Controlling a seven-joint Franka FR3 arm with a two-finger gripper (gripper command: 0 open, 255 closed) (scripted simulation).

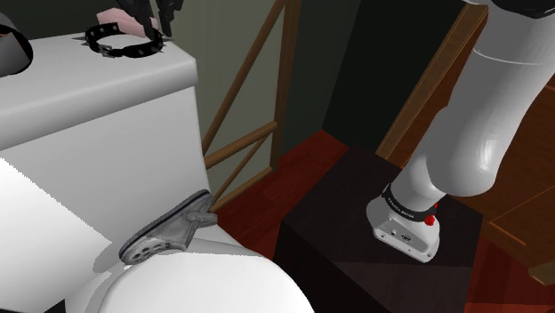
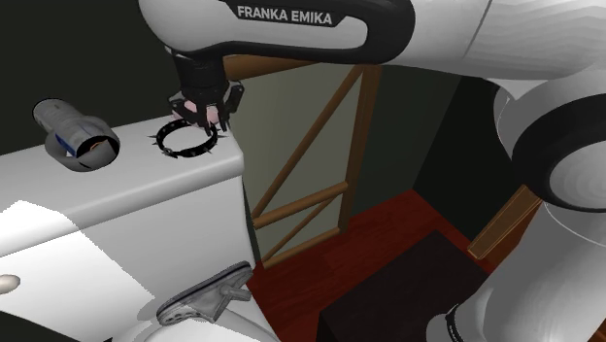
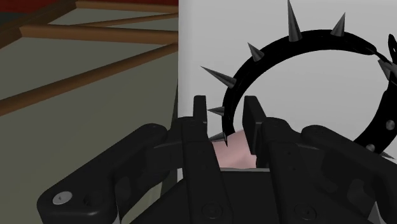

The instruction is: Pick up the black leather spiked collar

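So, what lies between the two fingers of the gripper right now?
In the wrist view, the band of the black spiked collar passes between the fingers of the gripper, which stand apart; something pink shows behind it.

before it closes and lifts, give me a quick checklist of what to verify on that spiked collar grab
1. Band of the spiked collar between the fingers of the gripper: ok, the wrist view shows it passing between them.
2. Grip closed on the band: not ok, the fingers stand apart with a gap on one side.
3. Spikes out of the fingers' way: cannot tell, one spike lies close by a finger.
4. Collar lying flat on the white tank lid: ok.
5. Grey cylinder apart from the collar: ok, it lies further along the lid.
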